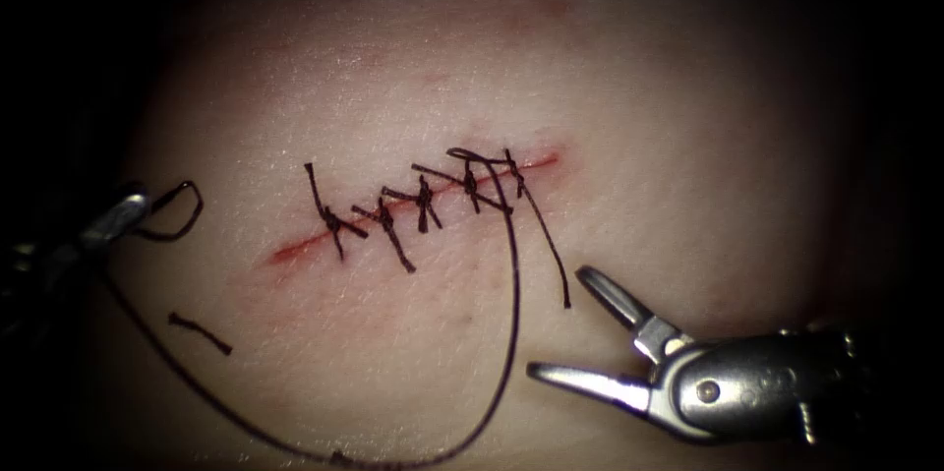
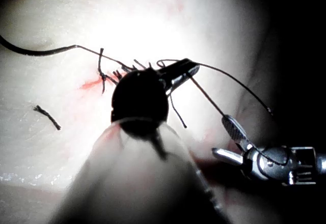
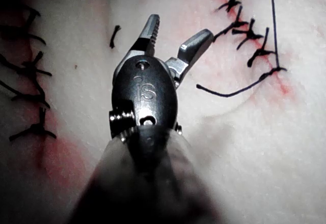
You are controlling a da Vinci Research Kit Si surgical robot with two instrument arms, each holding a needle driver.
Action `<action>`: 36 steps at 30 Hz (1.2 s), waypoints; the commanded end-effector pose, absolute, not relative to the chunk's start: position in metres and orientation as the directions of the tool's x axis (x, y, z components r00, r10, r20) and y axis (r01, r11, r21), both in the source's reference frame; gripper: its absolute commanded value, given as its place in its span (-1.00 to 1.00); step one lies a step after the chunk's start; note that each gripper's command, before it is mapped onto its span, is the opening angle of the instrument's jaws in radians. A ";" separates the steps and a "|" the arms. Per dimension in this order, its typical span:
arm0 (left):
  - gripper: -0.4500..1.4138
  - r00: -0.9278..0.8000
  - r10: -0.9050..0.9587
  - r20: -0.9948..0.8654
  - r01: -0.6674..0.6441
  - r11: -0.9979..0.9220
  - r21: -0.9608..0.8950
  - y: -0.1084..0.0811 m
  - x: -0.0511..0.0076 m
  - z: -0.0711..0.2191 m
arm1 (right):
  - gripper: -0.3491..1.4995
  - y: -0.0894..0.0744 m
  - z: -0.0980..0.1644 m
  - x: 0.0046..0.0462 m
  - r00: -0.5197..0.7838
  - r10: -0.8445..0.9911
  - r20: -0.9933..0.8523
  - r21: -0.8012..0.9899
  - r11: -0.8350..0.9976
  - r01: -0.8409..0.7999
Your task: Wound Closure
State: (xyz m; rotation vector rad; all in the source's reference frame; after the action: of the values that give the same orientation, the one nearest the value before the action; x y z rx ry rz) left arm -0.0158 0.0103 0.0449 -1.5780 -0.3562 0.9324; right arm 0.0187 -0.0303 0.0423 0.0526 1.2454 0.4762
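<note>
- At the far left of the endoscope view we see the left tool (image 1: pixel 126 206), its jaws clenched on the thread (image 1: pixel 177 213), a dark curve that arcs out to the right of the jaw tips and lies over the tissue, not in it.
- We cannot tell where along its length the thread is held.
- Just right of and below that tool, a short cut end of thread (image 1: pixel 200 332) lies loose on the tissue (image 1: pixel 688 137), well apart from the cut.
- The thread (image 1: pixel 511 314) runs from the left tool down along the lower edge of the endoscope view, then climbs in a long loop to the right end of the cut.
- The cut (image 1: pixel 393 210) slants up from lower left to upper right, crossed by a row of dark knotted stitches (image 1: pixel 425 204), with red fluid (image 1: pixel 295 253) at its lower left end.
- A loose tail of thread (image 1: pixel 551 250) hangs down from the rightmost stitch, on the right side of the cut.
- At the lower right, the right tool (image 1: pixel 556 323) hovers over bare tissue with its jaws spread wide, grasping nothing; the long loop passes just left of it.
- In the right wrist view we see the same released jaws of the right tool (image 3: pixel 175 30), with the stitch row beyond them.
- The tissue is pale and glossy, ringed by darkness at the edges.
</note>
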 end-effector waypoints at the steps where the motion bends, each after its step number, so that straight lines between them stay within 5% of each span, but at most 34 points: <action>1: -1.00 0.624 0.690 -0.367 -0.277 -0.243 -0.929 0.010 -0.0172 0.046 | 0.75 -0.030 0.041 0.0199 0.270 0.389 -0.881 0.325 0.911 -0.252; 5: -1.00 0.591 0.692 -0.415 -0.317 -0.274 -0.908 0.011 -0.0188 0.047 | 0.25 -0.028 0.042 0.0210 0.286 0.394 -0.874 0.346 0.916 -0.203; 7: -1.00 0.556 0.684 -0.473 -0.369 -0.306 -0.877 0.011 -0.0194 0.048 | -0.24 -0.027 0.045 0.0217 0.285 0.393 -0.874 0.351 0.917 -0.189; 8: -1.00 0.556 0.684 -0.473 -0.369 -0.306 -0.877 0.011 -0.0194 0.048 | -0.24 -0.027 0.045 0.0217 0.285 0.393 -0.874 0.351 0.917 -0.189; 10: -1.00 0.536 0.674 -0.509 -0.402 -0.327 -0.856 0.011 -0.0196 0.048 | -0.94 -0.026 0.046 0.0221 0.286 0.397 -0.872 0.359 0.917 -0.175; 11: -1.00 0.521 0.670 -0.529 -0.418 -0.340 -0.842 0.011 -0.0197 0.049 | -1.00 -0.025 0.047 0.0223 0.280 0.402 -0.872 0.366 0.915 -0.171; 36: -1.00 -0.084 0.498 -0.863 -0.778 -0.573 -0.256 0.013 -0.0244 0.058 | -1.00 -0.017 0.046 0.0239 0.097 0.463 -0.881 0.451 0.884 -0.121</action>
State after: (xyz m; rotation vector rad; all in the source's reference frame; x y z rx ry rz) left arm -0.0241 0.0133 0.0583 -1.2670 0.3564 1.8129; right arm 0.0233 -0.0164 0.0451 0.3006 1.4191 0.4449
